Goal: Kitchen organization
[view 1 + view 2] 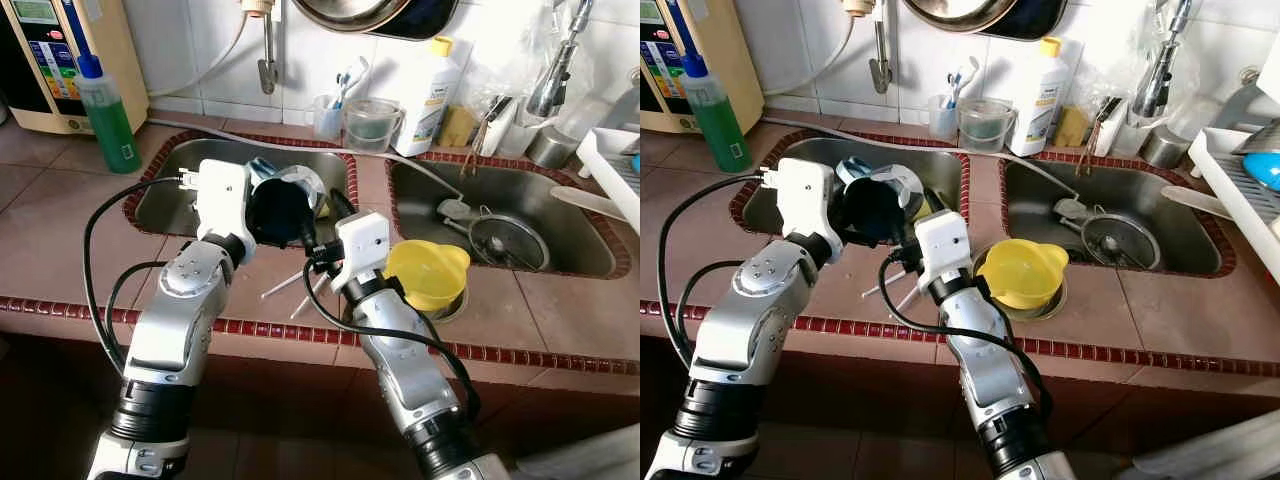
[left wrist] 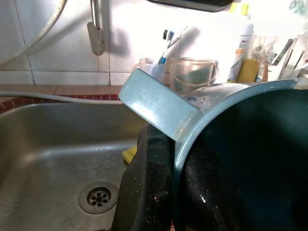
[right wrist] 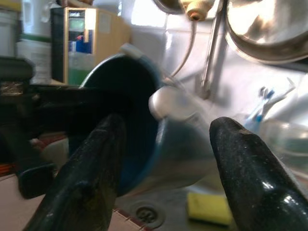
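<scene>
A blue cup (image 1: 287, 203) with a dark inside hangs tipped on its side over the left sink (image 1: 175, 200). My left gripper (image 2: 173, 192) is shut on its rim, one finger (image 2: 147, 183) outside and one inside. My right gripper (image 1: 322, 225) is open just in front of the cup, its fingers (image 3: 91, 178) spread on either side of the cup's wall without touching it. A yellow jug (image 1: 428, 272) stands on the counter between the two sinks, right of my right wrist.
White sticks (image 1: 290, 285) lie on the tiled counter below the grippers. A yellow sponge (image 3: 207, 208) lies in the left sink. The right sink (image 1: 585, 255) holds a strainer (image 1: 505, 240). A green soap bottle (image 1: 105, 115) stands back left, a dish rack (image 1: 612, 160) far right.
</scene>
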